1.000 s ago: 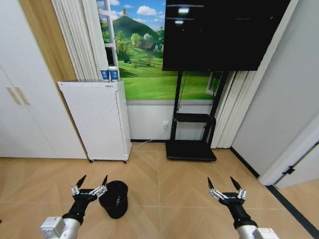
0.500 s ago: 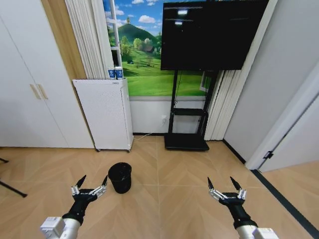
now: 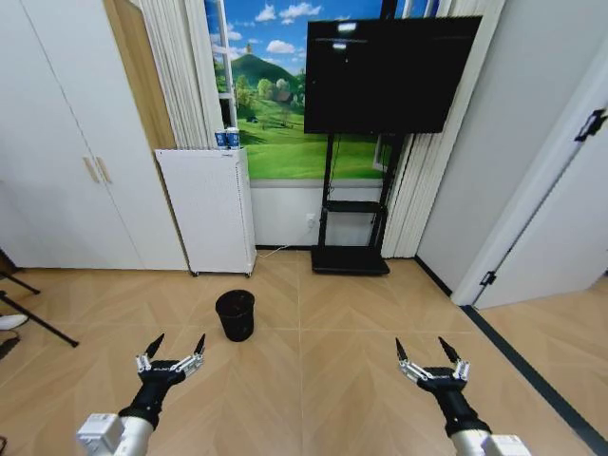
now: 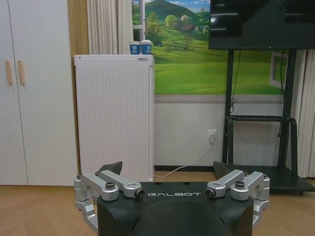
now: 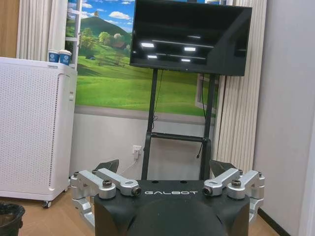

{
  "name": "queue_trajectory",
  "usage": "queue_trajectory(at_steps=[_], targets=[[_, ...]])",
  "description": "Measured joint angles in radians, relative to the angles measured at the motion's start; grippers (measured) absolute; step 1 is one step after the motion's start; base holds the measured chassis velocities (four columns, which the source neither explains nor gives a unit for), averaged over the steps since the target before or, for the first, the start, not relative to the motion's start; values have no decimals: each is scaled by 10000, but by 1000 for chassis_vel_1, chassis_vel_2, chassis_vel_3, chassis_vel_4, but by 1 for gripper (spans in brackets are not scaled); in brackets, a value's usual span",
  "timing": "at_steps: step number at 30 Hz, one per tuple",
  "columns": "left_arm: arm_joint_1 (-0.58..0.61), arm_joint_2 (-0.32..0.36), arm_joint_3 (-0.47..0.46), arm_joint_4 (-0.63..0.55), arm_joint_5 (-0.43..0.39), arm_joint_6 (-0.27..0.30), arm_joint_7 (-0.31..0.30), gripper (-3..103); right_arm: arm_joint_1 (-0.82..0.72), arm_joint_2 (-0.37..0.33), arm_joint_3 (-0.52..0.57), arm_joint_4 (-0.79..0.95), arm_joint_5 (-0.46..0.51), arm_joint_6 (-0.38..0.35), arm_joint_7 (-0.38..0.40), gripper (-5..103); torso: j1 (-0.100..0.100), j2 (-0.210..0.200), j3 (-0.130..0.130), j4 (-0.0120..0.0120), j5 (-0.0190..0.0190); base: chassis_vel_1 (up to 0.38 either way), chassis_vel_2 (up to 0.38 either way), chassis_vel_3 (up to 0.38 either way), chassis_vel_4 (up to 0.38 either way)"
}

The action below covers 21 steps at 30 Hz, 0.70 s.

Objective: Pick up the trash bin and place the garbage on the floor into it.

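The trash bin (image 3: 235,314), a small round black basket, stands upright on the wood floor ahead of me, slightly left of centre. Its rim also peeks in at the corner of the right wrist view (image 5: 9,215). My left gripper (image 3: 180,338) hovers low at the front left, open and empty, well short of the bin. My right gripper (image 3: 422,344) is held the same way at the front right, open with nothing in it. Both wrist views show the spread fingers, left (image 4: 167,169) and right (image 5: 165,167). The garbage is out of view.
A tall white perforated appliance (image 3: 209,209) with two paper cups (image 3: 227,139) on top stands against the far wall behind the bin. A TV on a black stand (image 3: 350,261) is beside it. White cupboards (image 3: 66,171) line the left, and a dark tripod leg (image 3: 38,323) crosses the floor there.
The whole picture has shifted: the camera has backed away, so the bin and far wall look smaller and farther. Both grippers hold the same open pose.
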State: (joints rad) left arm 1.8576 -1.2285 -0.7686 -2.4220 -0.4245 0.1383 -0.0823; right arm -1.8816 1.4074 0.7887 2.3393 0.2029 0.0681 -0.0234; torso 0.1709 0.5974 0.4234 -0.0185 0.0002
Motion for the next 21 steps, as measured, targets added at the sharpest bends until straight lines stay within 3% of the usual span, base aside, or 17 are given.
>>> queue_trajectory(at_steps=[8, 12, 21], targets=[[2, 0, 0, 0, 0, 0, -5, 100, 0, 0, 0, 0, 0, 0, 0, 100, -2, 1, -2, 1, -4, 258, -252, -252, 256], [2, 0, 0, 0, 0, 0, -5, 100, -4, 1, 1, 1, 0, 0, 1, 100, -6, 4, -4, -3, -3, 107, -60, -151, 133], [-1, 1, 0, 0, 0, 0, -3, 100, 4, 0, 1, 1, 0, 0, 0, 100, 6, -2, 2, 1, -2, -31, 16, 37, -13]])
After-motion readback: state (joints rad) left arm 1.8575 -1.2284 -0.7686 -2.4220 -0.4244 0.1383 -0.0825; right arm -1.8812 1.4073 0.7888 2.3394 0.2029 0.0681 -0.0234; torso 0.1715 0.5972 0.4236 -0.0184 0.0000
